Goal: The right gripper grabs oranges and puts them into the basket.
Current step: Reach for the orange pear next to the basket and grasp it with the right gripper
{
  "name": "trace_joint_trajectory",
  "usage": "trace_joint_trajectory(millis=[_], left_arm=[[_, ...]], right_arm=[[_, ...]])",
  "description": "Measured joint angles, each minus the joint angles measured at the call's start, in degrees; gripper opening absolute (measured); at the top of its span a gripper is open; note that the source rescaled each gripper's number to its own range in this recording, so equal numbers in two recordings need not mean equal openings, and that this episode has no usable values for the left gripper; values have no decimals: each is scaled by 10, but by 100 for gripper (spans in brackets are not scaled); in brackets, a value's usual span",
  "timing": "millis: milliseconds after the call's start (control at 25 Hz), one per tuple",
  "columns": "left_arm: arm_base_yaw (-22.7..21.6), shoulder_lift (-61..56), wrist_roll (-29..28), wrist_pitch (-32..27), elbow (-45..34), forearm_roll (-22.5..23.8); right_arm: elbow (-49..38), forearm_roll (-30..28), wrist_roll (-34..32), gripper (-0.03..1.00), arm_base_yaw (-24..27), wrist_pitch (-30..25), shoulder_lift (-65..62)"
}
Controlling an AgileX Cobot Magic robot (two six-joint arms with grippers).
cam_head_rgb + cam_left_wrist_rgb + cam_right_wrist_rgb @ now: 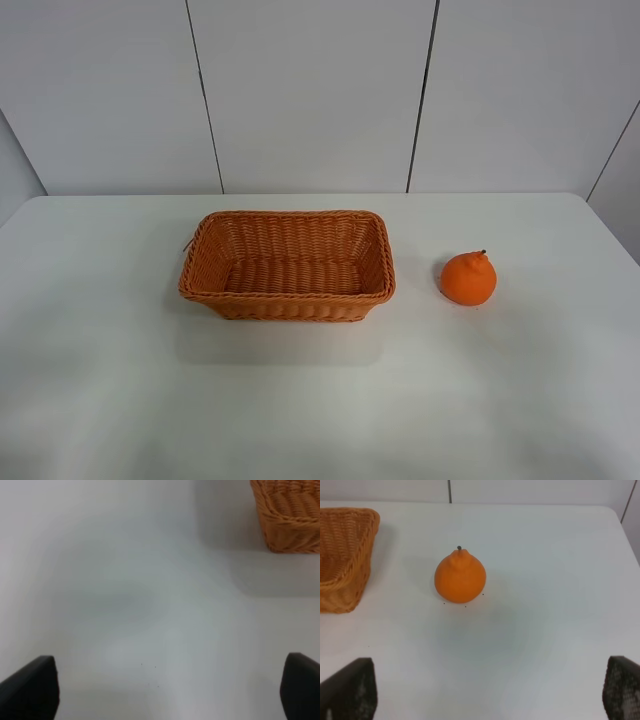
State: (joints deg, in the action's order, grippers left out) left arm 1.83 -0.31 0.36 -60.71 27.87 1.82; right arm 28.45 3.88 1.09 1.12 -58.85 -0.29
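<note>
A bright orange (pixel 468 277) with a knobbly top and dark stem sits on the white table, to the right of the basket (pixel 288 265) and apart from it. The woven orange-brown basket is empty. In the right wrist view the orange (pixel 460 576) lies ahead of my right gripper (pixel 490 692), whose black fingertips (pixel 350 687) stand wide apart with nothing between them; the basket's corner (pixel 342 555) shows beside it. In the left wrist view my left gripper (pixel 170 687) is open over bare table, with a basket corner (pixel 290 515) far off. Neither arm shows in the exterior high view.
The white table (pixel 320 400) ends at a white panelled wall (pixel 310 90) behind the basket. The table's right edge runs near the orange.
</note>
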Motion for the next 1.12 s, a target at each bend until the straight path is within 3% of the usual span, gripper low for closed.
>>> trace_joint_trajectory(millis=[520, 720, 1120], left_arm=[[0, 0, 0, 0, 0, 0], [0, 0, 0, 0, 0, 0], [0, 0, 0, 0, 0, 0]], right_arm=[[18, 1, 0, 100, 0, -1, 52], [107, 2, 0, 100, 0, 7, 229], [303, 2, 0, 100, 0, 14, 732]])
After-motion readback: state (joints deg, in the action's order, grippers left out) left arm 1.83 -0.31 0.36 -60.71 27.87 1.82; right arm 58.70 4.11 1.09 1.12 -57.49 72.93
